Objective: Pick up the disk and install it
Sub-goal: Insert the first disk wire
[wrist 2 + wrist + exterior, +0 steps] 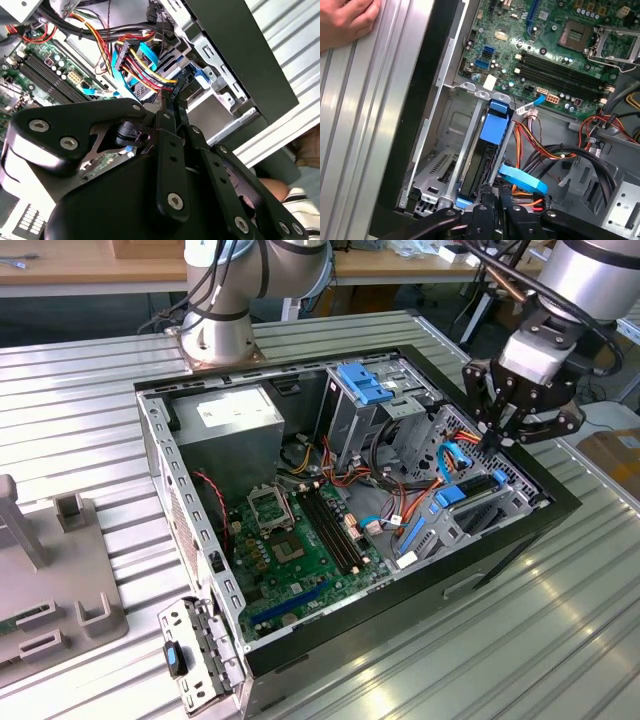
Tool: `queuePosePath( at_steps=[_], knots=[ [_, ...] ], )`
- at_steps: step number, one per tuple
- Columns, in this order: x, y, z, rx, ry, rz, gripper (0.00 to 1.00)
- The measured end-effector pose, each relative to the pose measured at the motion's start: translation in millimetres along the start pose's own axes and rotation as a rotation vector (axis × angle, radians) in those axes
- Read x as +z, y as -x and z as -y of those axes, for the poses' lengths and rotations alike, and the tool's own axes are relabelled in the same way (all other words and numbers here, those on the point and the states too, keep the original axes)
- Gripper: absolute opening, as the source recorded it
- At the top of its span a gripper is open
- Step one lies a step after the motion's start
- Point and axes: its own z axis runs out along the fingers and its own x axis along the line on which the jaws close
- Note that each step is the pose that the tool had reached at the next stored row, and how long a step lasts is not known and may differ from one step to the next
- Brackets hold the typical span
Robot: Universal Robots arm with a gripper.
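The disk stands on edge in the bay beside the case wall, its blue rails riding the slot, I judge so it can slide home. My gripper sits at its end away from the board, jaws drawn together, likely to press rather than hold. Whether they touch it I cannot tell.

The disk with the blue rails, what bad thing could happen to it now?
The disk sits on edge in its bay, the gripper at its end. Pushed in tilted, its blue rails might jam. The orange wires and flat blue cable beside it could get pinched. A person's hand rests on the table near the case and could be bumped.
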Motion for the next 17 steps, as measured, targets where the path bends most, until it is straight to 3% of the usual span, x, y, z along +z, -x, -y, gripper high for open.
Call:
queuePosePath(
  at_steps=[3, 9, 13, 14, 15, 16, 17],
  knots=[
    [0.2, 0.0, 0.0, 0.052, 0.0036, -0.0046, 0.16],
    [1.3, 0.1, -0.2, 0.203, 0.0135, -0.0178, 0.16],
    [1.5, -2.7, -1.5, 0.223, 0.0116, -0.0037, 0.16],
    [2.1, -5.5, -2.4, 0.228, 0.0089, 0.0107, 0.16],
    [2.4, -7.8, -3.1, 0.232, 0.0032, 0.0399, 0.16],
    [2.7, -9.5, -3.7, 0.234, 0.0004, 0.0539, 0.16],
    [2.9, -12.7, -4.7, 0.235, -0.0005, 0.0588, 0.16]
  ],
)
